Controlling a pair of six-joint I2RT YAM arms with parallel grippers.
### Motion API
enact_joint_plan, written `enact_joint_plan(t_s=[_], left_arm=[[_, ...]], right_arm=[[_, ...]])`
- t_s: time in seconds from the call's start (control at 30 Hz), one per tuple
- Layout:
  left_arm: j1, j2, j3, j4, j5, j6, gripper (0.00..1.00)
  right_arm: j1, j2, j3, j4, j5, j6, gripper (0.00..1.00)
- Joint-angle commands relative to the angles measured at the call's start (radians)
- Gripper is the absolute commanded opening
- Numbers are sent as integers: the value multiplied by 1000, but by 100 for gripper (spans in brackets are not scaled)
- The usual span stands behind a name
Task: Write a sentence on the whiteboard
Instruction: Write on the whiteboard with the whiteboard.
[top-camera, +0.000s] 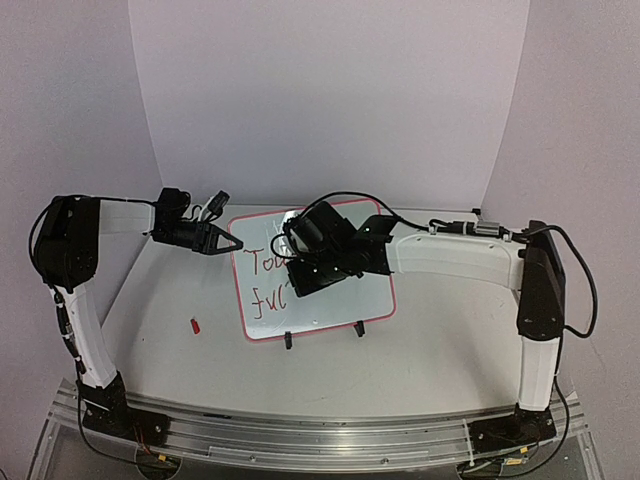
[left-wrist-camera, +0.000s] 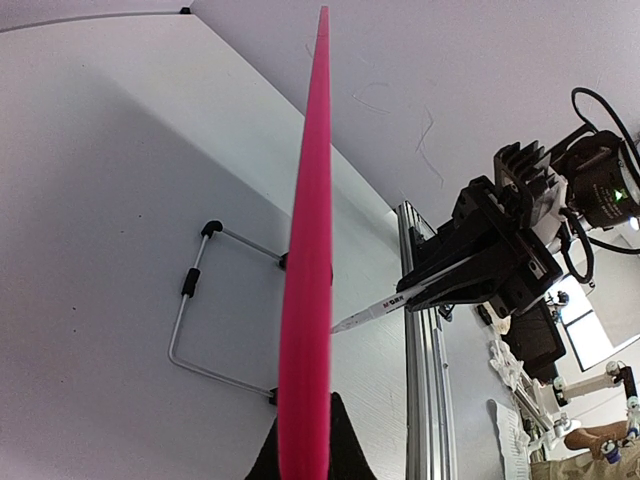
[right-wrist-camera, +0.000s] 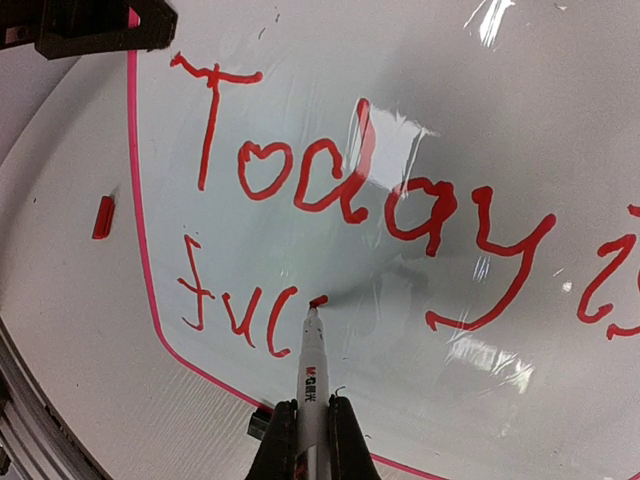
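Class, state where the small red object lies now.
Top view: the small red object lies on the table, left of the whiteboard near its lower-left corner.

Whiteboard (top-camera: 335, 305): glossy white, pink-red frame, rounded corners. Propped on two black clip feet (top-camera: 288, 341) on the surface (top-camera: 450, 350). Red handwriting reads "Today", with a second line partly written.

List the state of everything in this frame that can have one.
whiteboard, propped on its clip feet, red writing on the first line, second line begun.
marker, uncapped, tip touching the board at the second line.
small red cap, off the marker, lying on the table left of the board.
left gripper, shut on the whiteboard's left edge.
right gripper, shut on the marker.
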Motion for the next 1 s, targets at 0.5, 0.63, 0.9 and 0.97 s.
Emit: enact_joint_plan(t_s=[0.5, 0.63, 0.9, 0.97], left_arm=[[-33, 31, 8, -10, -102, 76, 0], [-34, 32, 7, -11, -101, 76, 0], [-34, 31, 7, -11, -101, 76, 0], [-34, 31, 7, -11, -102, 76, 0]], right_arm=[[-8, -20, -72, -17, -11, 53, 0], [-7, -26, -84, -16, -5, 59, 0], [-7, -36, -95, -20, 6, 59, 0], [-7, -38, -96, -22, 9, 57, 0]])
